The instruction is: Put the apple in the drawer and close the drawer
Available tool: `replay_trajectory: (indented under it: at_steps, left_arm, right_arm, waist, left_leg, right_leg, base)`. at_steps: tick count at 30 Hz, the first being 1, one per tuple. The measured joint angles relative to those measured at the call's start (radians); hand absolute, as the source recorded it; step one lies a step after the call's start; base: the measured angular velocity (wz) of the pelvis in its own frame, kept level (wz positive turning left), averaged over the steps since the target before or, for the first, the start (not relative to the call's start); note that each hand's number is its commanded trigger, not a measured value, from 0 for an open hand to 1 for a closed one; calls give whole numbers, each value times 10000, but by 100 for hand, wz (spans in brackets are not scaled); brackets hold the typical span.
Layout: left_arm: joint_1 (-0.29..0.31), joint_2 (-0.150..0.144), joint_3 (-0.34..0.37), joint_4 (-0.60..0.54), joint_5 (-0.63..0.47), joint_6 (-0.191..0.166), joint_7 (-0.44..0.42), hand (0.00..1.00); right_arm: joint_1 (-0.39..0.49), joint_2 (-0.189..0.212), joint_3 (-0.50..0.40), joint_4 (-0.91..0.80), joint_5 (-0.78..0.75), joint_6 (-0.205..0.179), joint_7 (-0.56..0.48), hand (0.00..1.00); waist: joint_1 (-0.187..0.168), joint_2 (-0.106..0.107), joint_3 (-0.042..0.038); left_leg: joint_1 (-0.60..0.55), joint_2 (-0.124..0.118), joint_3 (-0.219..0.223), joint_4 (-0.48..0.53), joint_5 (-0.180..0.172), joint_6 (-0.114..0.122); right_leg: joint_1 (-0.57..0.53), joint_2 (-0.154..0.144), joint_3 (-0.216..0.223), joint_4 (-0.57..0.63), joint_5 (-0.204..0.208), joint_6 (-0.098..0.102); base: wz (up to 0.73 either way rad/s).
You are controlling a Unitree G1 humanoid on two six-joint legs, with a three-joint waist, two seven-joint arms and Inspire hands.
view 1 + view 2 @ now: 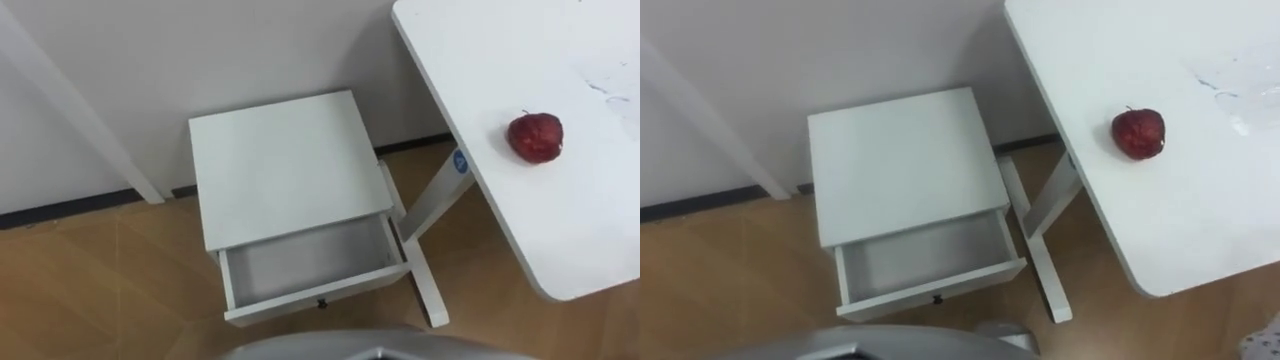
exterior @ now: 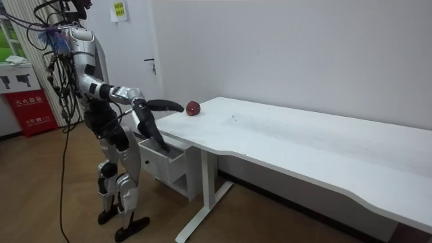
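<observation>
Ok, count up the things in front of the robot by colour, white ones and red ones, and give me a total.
White: 2, the table and the bedside cabinet with its open drawer
Red: 1, the apple on the table
Total: 3

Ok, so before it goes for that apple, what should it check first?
1. Apple lies free on the table, nothing against it: ok.
2. Drawer is pulled open and empty: ok.
3. Right hand is open and holds nothing, stretched toward the apple but short of it: ok.
4. Left hand is open and points down by the drawer; whether it is clear of the opening: cannot tell.
5. Robot stands by the cabinet at the table's end, both probably within reach: ok.
</observation>
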Motion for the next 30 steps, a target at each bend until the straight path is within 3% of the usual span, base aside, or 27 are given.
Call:
replay_trajectory:
  at_steps: [6, 12, 17, 22, 27, 30]
  left_arm:
    - [-60, 7, -883, -1, -3, -80, 16, 0]
    - [-125, 6, -896, -13, 211, -92, -247, 0]
    - [-46, -4, -1075, -15, 486, 115, -642, 0]
    - [-51, -7, -1120, -36, 486, 183, -758, 0]
    - [-47, 8, -1162, -327, 489, 366, -766, 0]
    - [3, 20, -1160, -461, 489, 443, -771, 0]
  right_arm:
    - [-81, -44, 981, -1492, -2108, -98, -448, 0]
    - [-76, -67, 1333, -2193, -4608, -89, -402, 0]
    - [-271, -77, 1756, -2300, -4682, -29, 146, 0]
    - [-466, -88, 2364, -2275, -4667, 290, 1116, 0]
    - [-461, -91, 2929, -2271, -4703, 926, 2000, 0]
    - [-462, -99, 3042, -2270, -5063, 1110, 2392, 0]
  waist:
    - [43, 57, 48]
    - [312, 112, 41]
    - [321, 108, 48]
    - [399, 83, 56]
    - [539, 16, 66]
    - [568, -62, 72]
  left_leg:
    - [-62, -10, 3, -2, 0, 0]
    - [-153, -10, 42, 1, 0, 0]
    - [-184, -6, 42, -4, 0, 0]
    - [-151, 10, 48, -4, 1, 0]
    - [-170, 17, 47, -5, 1, 0]
    - [-203, 29, 41, 0, 0, 0]
  right_leg:
    - [-5, -14, -13, -54, -3, 6]
    - [-39, -10, -41, -135, 2, 16]
    - [8, -9, -98, -173, 29, 19]
    - [39, -10, -135, -173, 45, 3]
    - [28, -26, -230, -171, 57, 1]
    - [27, -27, -293, -175, 62, 1]
  base:
    - [0]
    - [2]
    - [4]
    - [-1]
    - [3]
    - [7]
